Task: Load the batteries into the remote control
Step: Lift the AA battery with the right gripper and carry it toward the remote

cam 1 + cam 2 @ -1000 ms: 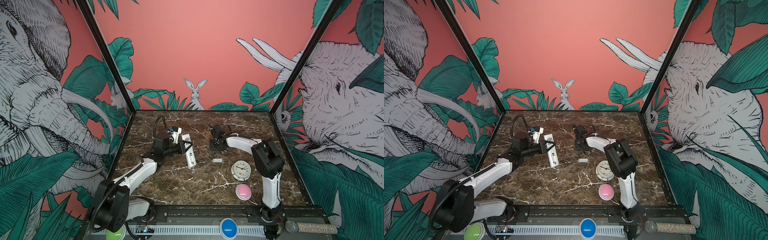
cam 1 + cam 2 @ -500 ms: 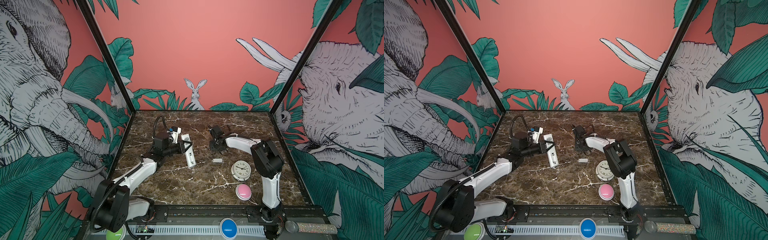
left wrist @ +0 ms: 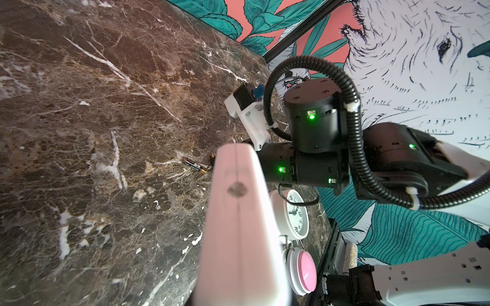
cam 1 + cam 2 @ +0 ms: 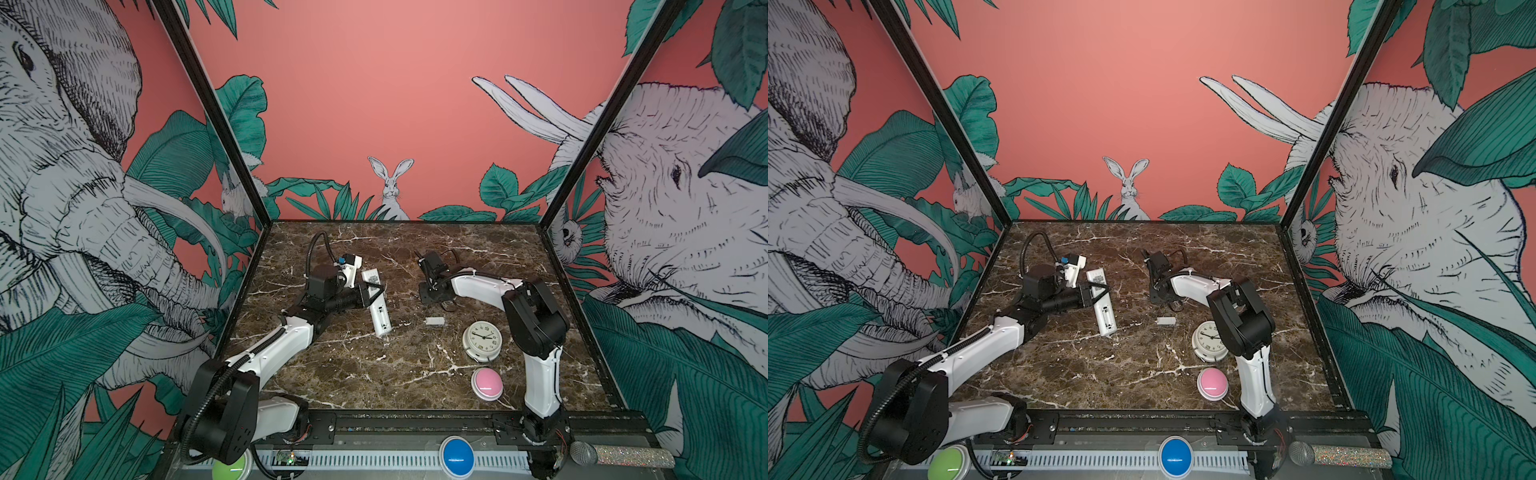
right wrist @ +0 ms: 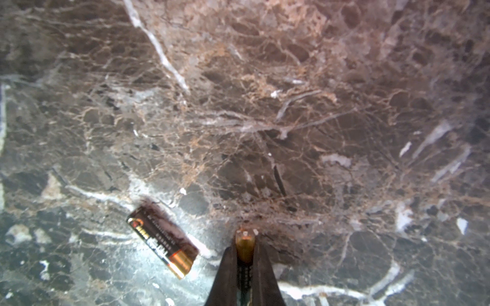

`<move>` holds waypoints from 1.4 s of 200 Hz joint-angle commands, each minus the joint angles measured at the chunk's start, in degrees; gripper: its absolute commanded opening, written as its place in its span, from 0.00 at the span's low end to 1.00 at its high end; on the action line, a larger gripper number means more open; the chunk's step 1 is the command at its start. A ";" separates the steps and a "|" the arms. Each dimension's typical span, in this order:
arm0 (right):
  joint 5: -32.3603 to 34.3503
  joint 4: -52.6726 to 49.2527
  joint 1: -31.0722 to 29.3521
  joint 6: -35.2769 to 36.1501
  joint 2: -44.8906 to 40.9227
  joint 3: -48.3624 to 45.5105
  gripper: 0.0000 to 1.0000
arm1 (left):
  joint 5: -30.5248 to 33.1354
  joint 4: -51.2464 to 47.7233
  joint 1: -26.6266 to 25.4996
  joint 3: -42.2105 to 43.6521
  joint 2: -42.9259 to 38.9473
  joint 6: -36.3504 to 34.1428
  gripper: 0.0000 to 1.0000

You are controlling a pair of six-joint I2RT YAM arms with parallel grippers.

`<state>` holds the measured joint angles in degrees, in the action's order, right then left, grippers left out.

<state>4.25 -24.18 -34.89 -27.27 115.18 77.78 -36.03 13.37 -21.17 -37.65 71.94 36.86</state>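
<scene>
The remote control (image 4: 379,309) is a long white bar with its plain back up and a sticker at the far end. My left gripper (image 4: 372,291) is shut across its middle, left of centre in both top views (image 4: 1098,292). In the left wrist view the remote control (image 3: 238,225) fills the foreground, blurred, and hides the jaws. My right gripper (image 5: 244,249) points down at the marble and is shut on a battery (image 5: 245,241), gold end showing. A second battery (image 5: 163,242) lies loose just beside it. In a top view the right gripper (image 4: 432,296) stands right of the remote.
A small white cover piece (image 4: 435,321) lies between the remote and a round white clock (image 4: 482,338). A pink button (image 4: 487,383) sits nearer the front edge. Blue (image 4: 457,456) and green (image 4: 948,467) buttons and a glittery microphone (image 4: 619,455) are on the front rail.
The right gripper's jaws have closed onto the battery on the marble. Both arms otherwise stay where they were, and the remote has not moved.
</scene>
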 commanded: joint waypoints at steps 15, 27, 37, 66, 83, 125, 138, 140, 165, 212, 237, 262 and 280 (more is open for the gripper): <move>-0.15 0.24 -0.88 3.78 -4.34 -3.49 0.00 | -0.24 0.60 0.38 0.82 -2.02 -0.34 0.00; -0.99 1.49 -1.08 4.18 -5.75 -4.85 0.00 | -0.03 0.39 0.34 1.05 -2.42 -0.32 0.00; -1.25 1.94 -1.59 4.36 -6.94 -5.37 0.00 | 0.30 0.31 0.34 1.30 -2.83 -0.22 0.00; -1.06 1.36 -4.61 4.75 -10.69 -6.99 0.00 | 0.96 0.26 0.35 1.96 -3.40 -0.34 0.00; 1.11 -0.88 -7.37 5.68 -13.16 -7.51 0.00 | 1.14 0.55 0.36 2.05 -3.42 -0.22 0.00; 3.40 -6.10 -12.46 3.82 -18.11 -10.73 0.00 | 1.10 0.92 0.34 2.48 -3.74 -0.70 0.00; 3.56 -7.53 -13.77 2.83 -18.56 -11.07 0.00 | 1.14 0.34 0.38 2.82 -4.48 -1.39 0.00; 3.57 -7.83 -14.03 2.70 -18.53 -11.11 0.00 | 1.14 0.10 0.39 2.79 -4.63 -1.50 0.00; 3.95 -8.56 -17.08 0.53 -18.80 -12.28 0.00 | 1.14 -1.30 0.44 3.19 -6.27 -2.25 0.00; 3.21 -6.36 -20.58 -3.15 -18.32 -16.78 0.00 | 4.56 -3.86 0.47 4.85 -9.33 -2.77 0.00; 2.82 -4.50 -21.84 -4.15 -19.09 -19.01 0.00 | 4.91 -3.90 0.46 5.95 -10.73 -2.20 0.00; 2.47 -4.64 -22.74 -4.29 -18.59 -19.81 0.00 | 5.27 -4.16 0.43 6.79 -11.92 -2.02 0.00; 1.87 -5.75 -23.23 -4.40 -17.23 -19.70 0.00 | 5.62 -4.69 0.38 7.07 -12.71 -2.21 0.00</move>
<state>6.52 -29.45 -57.14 -30.33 97.12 58.13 -31.33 9.23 -21.06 -31.46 61.52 34.92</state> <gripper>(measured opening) 0.096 0.211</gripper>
